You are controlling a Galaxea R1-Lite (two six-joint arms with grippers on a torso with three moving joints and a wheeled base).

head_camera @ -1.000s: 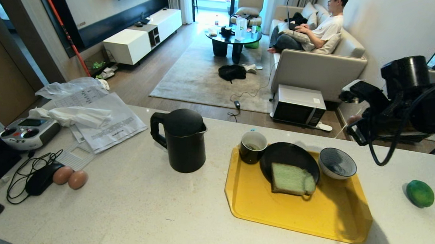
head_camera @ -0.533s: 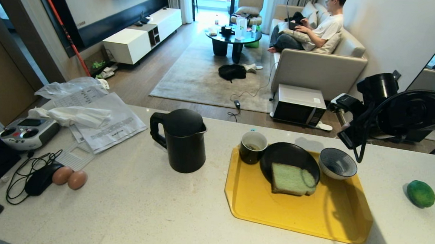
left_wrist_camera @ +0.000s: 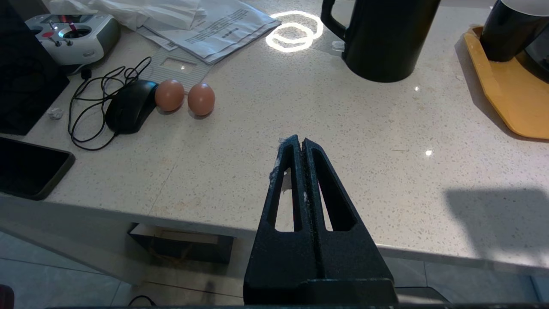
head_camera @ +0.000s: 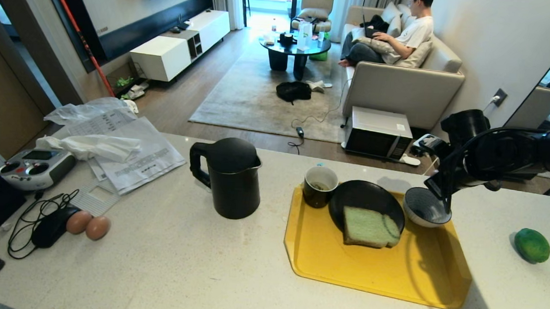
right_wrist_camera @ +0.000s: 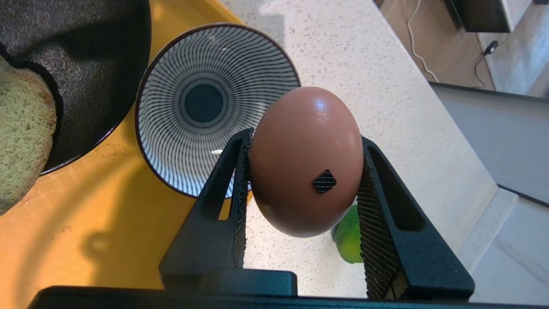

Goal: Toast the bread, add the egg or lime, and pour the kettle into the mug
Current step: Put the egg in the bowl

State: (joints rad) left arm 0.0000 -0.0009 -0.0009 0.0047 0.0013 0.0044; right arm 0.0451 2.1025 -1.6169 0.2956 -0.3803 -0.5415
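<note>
My right gripper [right_wrist_camera: 305,137] is shut on the pinkish-tan egg [right_wrist_camera: 306,159] and hangs over the right rim of the blue-striped bowl [right_wrist_camera: 206,98]. In the head view the right arm reaches in over the bowl [head_camera: 427,208]. The green bread [head_camera: 368,226] lies on a black plate [head_camera: 363,195] on the yellow tray [head_camera: 372,275]. The black mug [head_camera: 320,186] stands at the tray's far left corner. Left of the tray is the black kettle [head_camera: 230,178]. The lime [head_camera: 531,245] rests on the counter to the right. My left gripper [left_wrist_camera: 299,141] is shut and empty over the counter's front edge.
Two brown eggs [head_camera: 88,224] lie beside a black mouse [head_camera: 53,224] at the counter's left, with a remote controller [head_camera: 35,168] and papers [head_camera: 131,157] behind them. A person sits on the sofa [head_camera: 403,86] across the room, and a microwave [head_camera: 376,133] stands on the floor.
The right arm has come down and swung left, from high beside the tray to just over the striped bowl, with the egg still in its jaws. Nothing on the counter has shifted.
</note>
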